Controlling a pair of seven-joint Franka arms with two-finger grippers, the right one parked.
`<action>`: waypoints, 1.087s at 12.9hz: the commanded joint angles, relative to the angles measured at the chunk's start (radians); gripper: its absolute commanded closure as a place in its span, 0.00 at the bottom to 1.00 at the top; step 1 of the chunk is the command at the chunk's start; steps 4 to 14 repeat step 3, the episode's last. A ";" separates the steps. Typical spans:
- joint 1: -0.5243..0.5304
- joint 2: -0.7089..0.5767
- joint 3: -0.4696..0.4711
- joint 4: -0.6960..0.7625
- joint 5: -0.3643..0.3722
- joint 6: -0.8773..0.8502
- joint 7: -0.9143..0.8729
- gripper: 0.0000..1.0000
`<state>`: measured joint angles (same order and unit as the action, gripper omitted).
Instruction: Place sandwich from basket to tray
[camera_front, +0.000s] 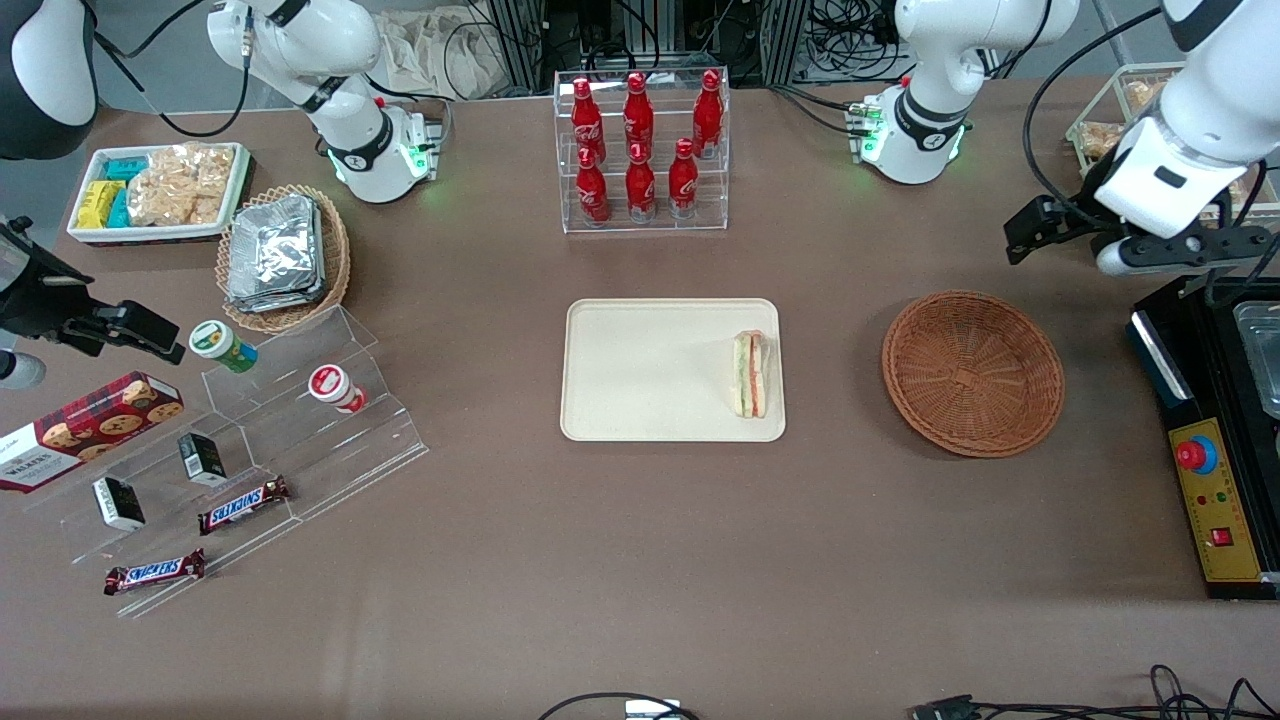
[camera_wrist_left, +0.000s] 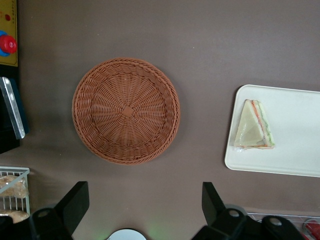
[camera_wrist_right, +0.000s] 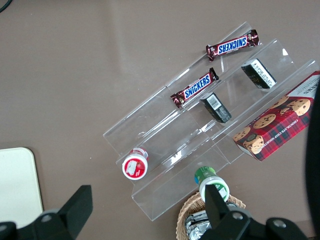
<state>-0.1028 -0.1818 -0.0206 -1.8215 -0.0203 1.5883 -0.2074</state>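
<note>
The small triangular sandwich of pale white bread with green and red-orange filling (camera_front: 750, 374) already lies on the flat cream-beige rectangular tray (camera_front: 640, 370), close to the rim at the tray's end that faces the round reddish-brown wicker basket (camera_front: 972, 372). The basket holds nothing. The task therefore looks essentially complete, and what remains is to clear the arm away.

The left arm's end effector (camera_wrist_left: 142, 200) hangs high above the brown bench (camera_front: 640, 560), toward the working arm's end, farther from the front camera than the basket and well apart from both basket and tray. Its two fingers (camera_wrist_left: 75, 200) are spread wide with nothing between them.

To finish well, I judge the arm should stay high and move away without passing low over the tray, since the sandwich rests near the rim and a brush could push it off. The fingers need no closing.

The sandwich lies on one of its broad triangular faces in the wrist view, with the layered cut edge showing along its side. Its long axis runs parallel to the tray's short edge, that is, toward and away from the front camera. Its narrow tip points toward the front camera, and its wider base is farther from that camera.
</note>
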 joint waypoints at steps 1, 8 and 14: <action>0.004 -0.010 0.014 0.011 -0.012 -0.036 0.005 0.00; 0.026 0.010 0.011 0.043 -0.015 -0.051 0.005 0.00; 0.026 0.010 0.011 0.043 -0.015 -0.051 0.005 0.00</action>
